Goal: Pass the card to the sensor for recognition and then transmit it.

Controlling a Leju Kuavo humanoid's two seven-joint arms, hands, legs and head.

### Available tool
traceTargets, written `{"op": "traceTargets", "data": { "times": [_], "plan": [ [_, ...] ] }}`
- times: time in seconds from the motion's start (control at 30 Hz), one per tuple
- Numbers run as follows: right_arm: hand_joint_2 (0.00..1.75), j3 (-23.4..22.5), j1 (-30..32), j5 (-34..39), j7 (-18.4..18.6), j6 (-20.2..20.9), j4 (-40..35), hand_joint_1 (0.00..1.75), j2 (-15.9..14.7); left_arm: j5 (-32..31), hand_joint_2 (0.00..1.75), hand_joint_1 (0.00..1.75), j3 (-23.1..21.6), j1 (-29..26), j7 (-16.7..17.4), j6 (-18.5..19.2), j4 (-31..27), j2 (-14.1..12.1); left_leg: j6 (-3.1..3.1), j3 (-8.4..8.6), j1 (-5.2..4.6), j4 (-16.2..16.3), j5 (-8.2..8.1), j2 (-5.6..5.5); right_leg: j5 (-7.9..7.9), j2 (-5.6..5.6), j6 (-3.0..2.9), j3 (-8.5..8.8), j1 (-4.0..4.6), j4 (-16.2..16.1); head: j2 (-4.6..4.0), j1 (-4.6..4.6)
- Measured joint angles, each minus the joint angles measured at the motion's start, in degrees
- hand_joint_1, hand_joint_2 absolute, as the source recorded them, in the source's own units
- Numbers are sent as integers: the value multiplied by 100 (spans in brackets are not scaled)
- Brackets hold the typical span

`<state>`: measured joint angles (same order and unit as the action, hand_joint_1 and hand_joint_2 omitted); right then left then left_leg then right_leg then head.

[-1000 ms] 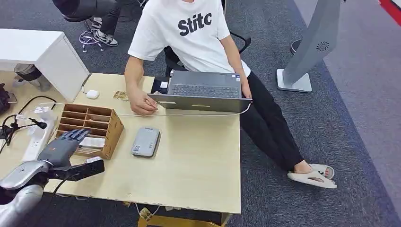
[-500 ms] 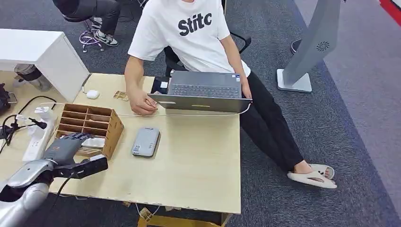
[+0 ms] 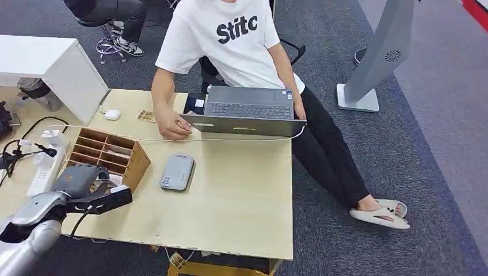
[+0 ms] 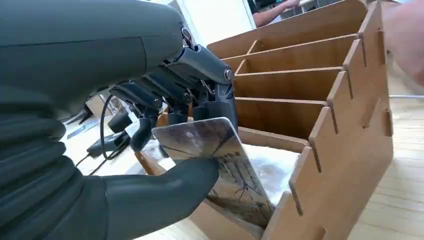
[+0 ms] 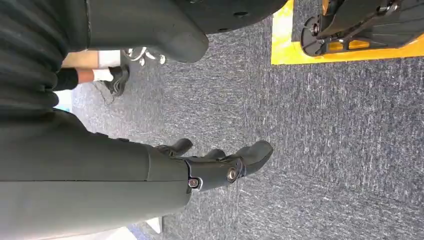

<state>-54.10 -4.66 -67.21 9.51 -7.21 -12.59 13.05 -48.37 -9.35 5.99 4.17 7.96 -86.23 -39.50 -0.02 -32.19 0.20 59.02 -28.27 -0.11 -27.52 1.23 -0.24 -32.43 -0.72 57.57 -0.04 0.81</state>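
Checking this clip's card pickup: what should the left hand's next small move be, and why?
Probably lift the card straight up out of the wooden organizer. The left hand pinches it between thumb and fingers, but its lower end still sits in the nearest slot, so it must clear the dividers before it can travel to the grey sensor lying beside the organizer.

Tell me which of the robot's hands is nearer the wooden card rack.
Left. The left hand pinches a card at the wooden card rack; the right hand hangs over carpet, away from the table.
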Motion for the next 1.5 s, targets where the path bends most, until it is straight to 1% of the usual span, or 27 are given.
{"op": "traceTargets", "data": {
  "times": [0.03, 0.07, 0.1, 0.47, 0.7, 0.9, 1.1, 1.3, 1.43, 1.5],
  "plan": [
    [175, -2, -1, -2, 2, 0, 0, 0, 0, -42, 175, 164, -2, 9, 9, -27, 11, 13, 0, 0, 0, 0, 0, 0, 0, -1, 0, 0, 0, 0, 0, 2],
    [175, -2, -1, -4, 2, 0, -2, 0, 0, -72, 175, 166, -2, 18, 29, -46, 22, 27, 0, 0, 0, 0, 0, -1, 0, -1, 0, 0, 0, 0, 2, 2],
    [175, 0, -1, -4, 4, 0, -2, 0, 0, -103, 175, 175, -2, 22, 53, -72, 35, 44, 0, 0, 0, 0, 0, -1, 0, -1, 0, 0, 0, 0, 0, 2],
    [175, 0, -2, -46, 9, 0, 0, 0, 0, -459, 175, 175, -7, 53, 70, -466, 179, 313, 0, 1, 0, 1, 1, -1, 1, -1, 1, 0, 0, 0, 2, 2],
    [175, -2, -3, -61, 2, 2, 0, 0, 0, -697, 175, 175, -7, 113, 70, -800, 269, 529, 0, 0, 0, 1, 1, -1, 2, -1, 2, 1, 0, 0, 0, 0],
    [175, -2, -1, -59, -11, 0, 0, 0, 0, -667, 175, 175, 33, 149, -114, -1213, 271, 713, 1, 0, 0, 2, 1, 0, 3, -1, 2, 1, 0, 0, 0, 2],
    [175, -2, 0, -37, -31, -24, 0, 0, 0, -483, 175, 175, 199, 162, -321, -1453, -122, 842, 1, 1, -1, 2, 2, 0, 4, -1, 2, 0, 0, 0, 2, 2],
    [175, -2, -1, -37, -46, -52, 0, 0, 0, -385, 175, 175, 359, 417, -371, -1646, -485, 934, 0, 1, 0, 3, 3, -2, 7, -2, -1, 0, 0, 0, 0, 2],
    [175, -2, -2, -66, -48, -50, 0, 0, 0, -549, 175, 175, 424, 766, -317, -1755, -498, 999, 2, 1, 0, 3, 7, -5, 9, -3, -2, 1, 0, 0, 0, 2],
    [175, 0, -5, -109, -48, -48, 0, 0, 0, -634, 175, 175, 426, 1033, -295, -1760, -413, 1054, 1, 0, 0, 3, 12, -9, 11, -5, 0, 0, 0, 0, 0, 2]
  ]
}}
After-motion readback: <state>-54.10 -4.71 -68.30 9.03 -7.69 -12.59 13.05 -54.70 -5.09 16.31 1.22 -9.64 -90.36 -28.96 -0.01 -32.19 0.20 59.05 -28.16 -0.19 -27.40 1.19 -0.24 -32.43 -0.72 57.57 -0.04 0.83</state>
